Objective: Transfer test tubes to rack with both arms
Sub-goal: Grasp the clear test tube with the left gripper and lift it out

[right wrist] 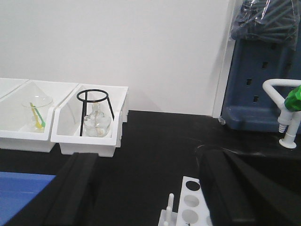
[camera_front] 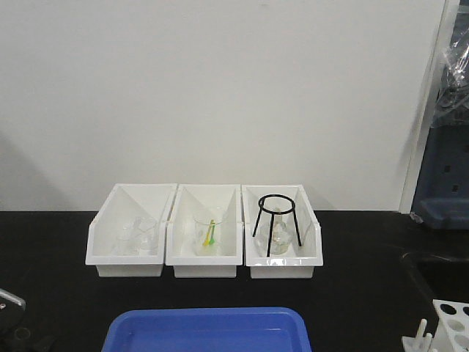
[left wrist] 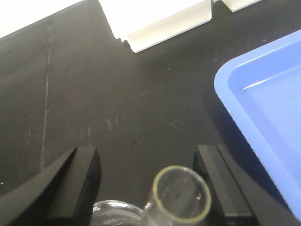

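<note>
In the left wrist view a clear test tube point(left wrist: 182, 194) points its round rim up at the camera, beside the rim of a wider glass beaker point(left wrist: 115, 213). My left gripper point(left wrist: 148, 162) is open around it; the tube sits nearer the right finger point(left wrist: 221, 186) with no visible contact. The white rack point(right wrist: 190, 203) with round holes and upright pegs lies low between the wide-apart fingers of my open right gripper point(right wrist: 148, 181), close to its right finger point(right wrist: 233, 188). In the front view the rack point(camera_front: 448, 323) shows at the bottom right corner.
Three white bins point(camera_front: 132, 260) stand in a row at the back; the right one holds a black tripod point(camera_front: 276, 224). A blue tray point(camera_front: 209, 331) lies at the front centre, right of my left gripper. A blue crate point(right wrist: 263, 80) and white tap point(right wrist: 284, 110) stand far right.
</note>
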{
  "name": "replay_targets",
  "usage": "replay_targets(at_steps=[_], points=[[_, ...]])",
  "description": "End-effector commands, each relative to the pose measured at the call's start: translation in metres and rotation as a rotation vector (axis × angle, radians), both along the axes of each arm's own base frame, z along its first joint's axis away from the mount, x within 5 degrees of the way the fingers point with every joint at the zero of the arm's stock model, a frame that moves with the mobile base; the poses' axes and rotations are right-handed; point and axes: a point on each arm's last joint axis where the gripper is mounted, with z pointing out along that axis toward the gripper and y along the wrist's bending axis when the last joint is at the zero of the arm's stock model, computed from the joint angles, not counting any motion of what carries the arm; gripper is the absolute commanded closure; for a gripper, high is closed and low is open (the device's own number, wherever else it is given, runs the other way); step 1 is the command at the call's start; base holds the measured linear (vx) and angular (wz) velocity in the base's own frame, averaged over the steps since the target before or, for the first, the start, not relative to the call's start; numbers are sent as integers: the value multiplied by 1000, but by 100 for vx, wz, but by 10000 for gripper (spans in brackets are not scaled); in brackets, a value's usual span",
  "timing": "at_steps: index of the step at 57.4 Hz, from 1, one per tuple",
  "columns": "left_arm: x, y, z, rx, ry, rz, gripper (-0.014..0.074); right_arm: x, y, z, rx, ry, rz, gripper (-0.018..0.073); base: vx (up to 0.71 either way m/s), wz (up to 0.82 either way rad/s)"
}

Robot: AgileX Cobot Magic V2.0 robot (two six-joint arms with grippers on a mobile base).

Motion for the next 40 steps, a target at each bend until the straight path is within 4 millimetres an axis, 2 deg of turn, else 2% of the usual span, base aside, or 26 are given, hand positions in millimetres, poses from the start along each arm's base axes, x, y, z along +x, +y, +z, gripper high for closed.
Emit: replay_targets(at_steps=[1, 13, 30, 40], points=[[8, -1, 20, -21, -121, 17, 78, 2, 1, 17, -12, -103, 8, 47, 0, 0], [7, -1, 20, -21, -118, 17, 234, 2, 1, 17, -12, -103, 8, 47, 0, 0], [8, -1, 20, -21, -122, 17, 601, 2, 1, 17, -12, -103, 8, 47, 0, 0], [9, 0, 24, -21, -165, 25, 602, 2, 1, 17, -12, -103, 8, 47, 0, 0]])
